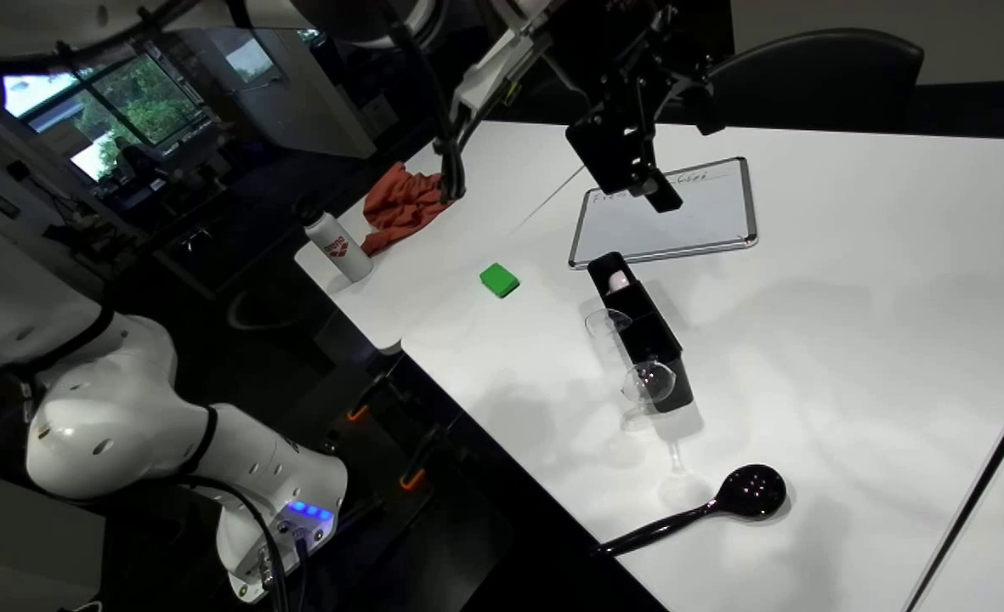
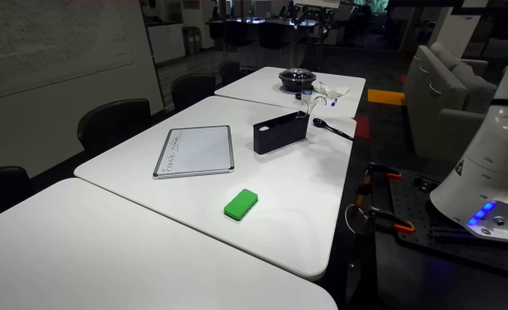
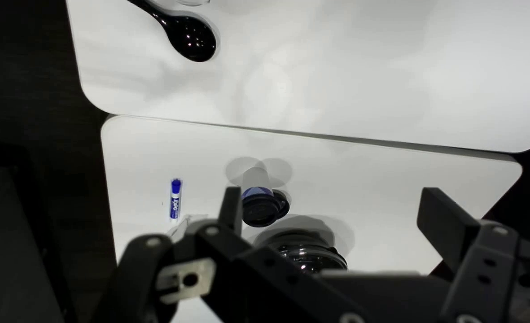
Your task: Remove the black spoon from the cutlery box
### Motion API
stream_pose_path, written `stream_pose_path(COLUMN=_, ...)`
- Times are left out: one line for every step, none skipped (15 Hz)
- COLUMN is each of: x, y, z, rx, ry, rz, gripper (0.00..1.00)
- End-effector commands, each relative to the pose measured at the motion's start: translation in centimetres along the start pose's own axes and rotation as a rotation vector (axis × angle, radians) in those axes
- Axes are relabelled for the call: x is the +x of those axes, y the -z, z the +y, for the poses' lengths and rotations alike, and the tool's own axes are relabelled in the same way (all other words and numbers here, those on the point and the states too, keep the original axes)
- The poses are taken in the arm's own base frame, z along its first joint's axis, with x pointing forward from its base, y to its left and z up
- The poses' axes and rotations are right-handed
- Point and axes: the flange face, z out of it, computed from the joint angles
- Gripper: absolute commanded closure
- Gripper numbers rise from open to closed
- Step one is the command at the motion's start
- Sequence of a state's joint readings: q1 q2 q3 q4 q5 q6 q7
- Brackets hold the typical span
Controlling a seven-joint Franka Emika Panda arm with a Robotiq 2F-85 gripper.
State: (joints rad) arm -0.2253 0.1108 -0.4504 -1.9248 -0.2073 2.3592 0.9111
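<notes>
The black spoon (image 1: 738, 495) lies on the tabletop (image 1: 850, 348), toward the lower right in an exterior view, outside the cutlery box (image 1: 649, 330) near centre, while the end effector (image 3: 332, 204) hangs well apart, jaws spread wide and holding nothing, presumably because the removal is complete.

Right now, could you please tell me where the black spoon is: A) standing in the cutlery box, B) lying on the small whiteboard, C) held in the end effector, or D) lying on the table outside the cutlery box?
D, since both exterior views show the black spoon lying on the white table, apart from the cutlery box, its handle reaching the edge.
</notes>
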Motion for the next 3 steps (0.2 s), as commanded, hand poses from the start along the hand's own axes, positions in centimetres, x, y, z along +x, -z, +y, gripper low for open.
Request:
stream_pose_path(x=-0.08, y=0.15, z=0.21, rx=0.002, ry=0.002, rz=-0.004, gripper=0.0)
stream_pose_path(x=-0.21, y=0.21, z=0.31, rx=0.005, ry=0.002, rz=-0.005, gripper=0.0)
stream_pose_path(x=-0.32, y=0.16, z=0.33, rx=0.005, ry=0.003, rz=-0.006, gripper=0.0)
